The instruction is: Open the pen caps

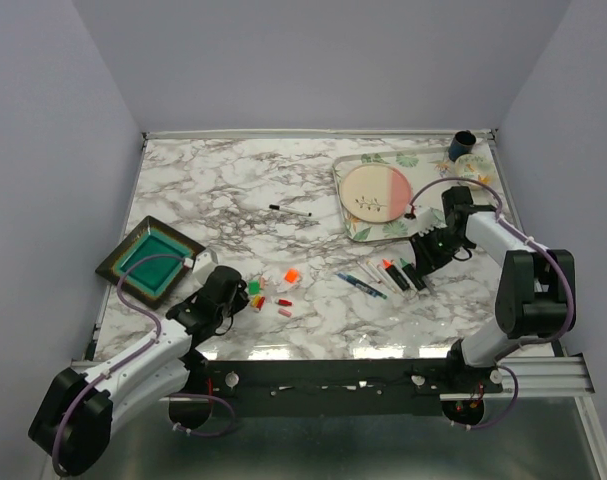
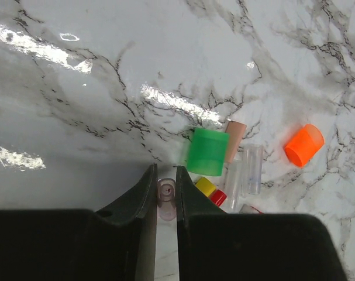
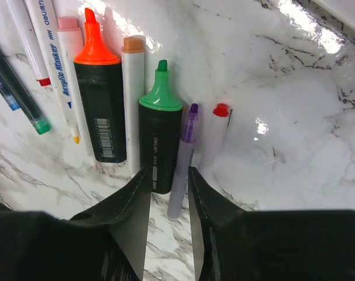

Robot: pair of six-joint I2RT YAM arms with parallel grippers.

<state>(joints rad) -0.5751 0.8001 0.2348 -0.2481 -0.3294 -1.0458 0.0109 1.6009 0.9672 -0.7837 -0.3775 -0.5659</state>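
Observation:
Several loose pen caps lie by my left gripper [image 2: 165, 170]: a green one [image 2: 207, 152], an orange one [image 2: 304, 144], a yellow one [image 2: 205, 186], a red one [image 2: 218, 197] and a clear one [image 2: 252, 168]. The left jaws stand narrowly apart with a pale translucent purple cap [image 2: 166, 196] on the table just below them. My right gripper [image 3: 167, 171] is open over the rear end of an uncapped purple pen [image 3: 186, 152], which lies on the table. Beside it lie a green highlighter [image 3: 159, 134], an orange highlighter [image 3: 98, 105] and a red-tipped pen [image 3: 215, 134], all uncapped.
The top view shows the left gripper [image 1: 233, 290] by the caps and the right gripper [image 1: 423, 262] at the pen row [image 1: 383, 275]. A floral tray [image 1: 348, 165] with a plate stands at the back right, a dark cup [image 1: 463, 143] behind it. A green tray [image 1: 148, 262] is at the left, a lone black pen [image 1: 290, 210] mid-table.

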